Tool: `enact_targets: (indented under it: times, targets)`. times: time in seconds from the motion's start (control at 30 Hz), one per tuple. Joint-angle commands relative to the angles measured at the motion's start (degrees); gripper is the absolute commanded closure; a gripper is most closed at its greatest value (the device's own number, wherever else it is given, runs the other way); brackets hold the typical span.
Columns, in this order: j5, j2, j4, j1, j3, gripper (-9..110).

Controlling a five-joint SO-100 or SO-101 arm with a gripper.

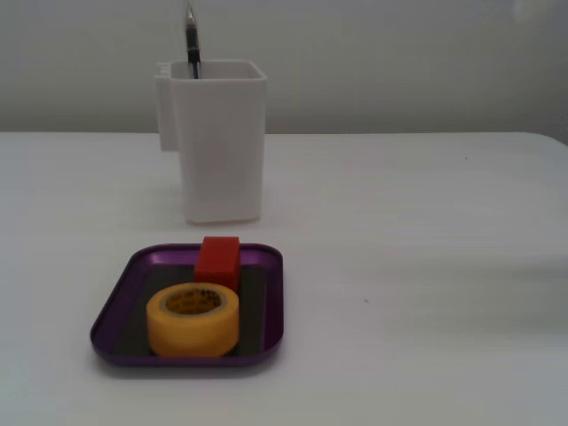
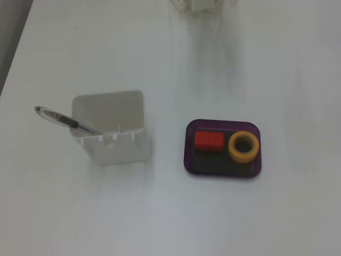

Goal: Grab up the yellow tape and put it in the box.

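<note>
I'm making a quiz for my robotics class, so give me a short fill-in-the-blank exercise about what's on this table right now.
1. The yellow tape lies inside the purple ____.
2. Sharing the box with the tape is a red ____.
3. The tall white container holds a ____.
4. The tape's hollow core faces ____.

Missing words: box; cube; pen; up

Yellow tape (image 1: pixel 193 319) lies flat, core up, inside purple box (image 1: pixel 115 311), dark grey floor.
</note>
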Motion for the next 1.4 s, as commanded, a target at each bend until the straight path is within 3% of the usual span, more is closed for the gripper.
enact_targets:
  times: [0.0,0.2,0.37,0.6,1.23,1.37]
  targets:
    - [0.3,12.1,-5.8,0.2,15.1,88]
    - [0.2,32.2,-15.6,0.3,37.6,88]
    - [0.2,42.6,-18.5,6.0,42.8,88]
    - [0.4,44.4,-18.2,13.7,53.4,87]
    - [7.6,44.5,-23.6,13.1,70.4,88]
    - [8.3,44.5,-23.7,13.0,70.8,100]
